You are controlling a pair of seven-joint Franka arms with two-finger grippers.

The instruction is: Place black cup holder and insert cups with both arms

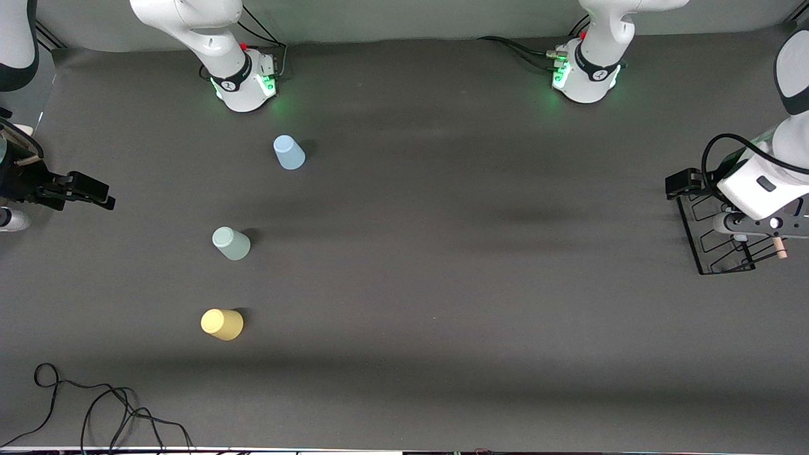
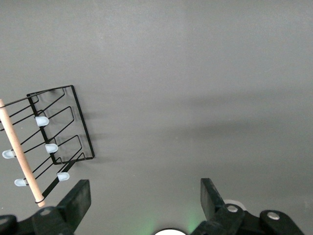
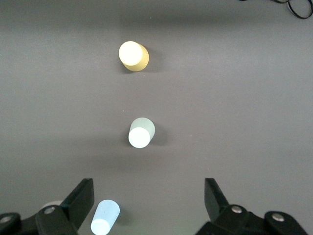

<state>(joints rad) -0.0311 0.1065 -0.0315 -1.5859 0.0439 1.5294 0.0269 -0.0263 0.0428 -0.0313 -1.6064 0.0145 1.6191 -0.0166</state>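
At the left arm's end, black cup holder (image 1: 720, 243) apparently upright.

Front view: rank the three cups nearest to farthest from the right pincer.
The right pincer hangs open at the right arm's end of the table.
1. Sage green cup, middle of the row.
2. Yellow cup, nearest the front camera.
3. Light blue cup, closest to the right arm's base.

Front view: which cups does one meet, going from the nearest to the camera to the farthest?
yellow cup → sage green cup → light blue cup
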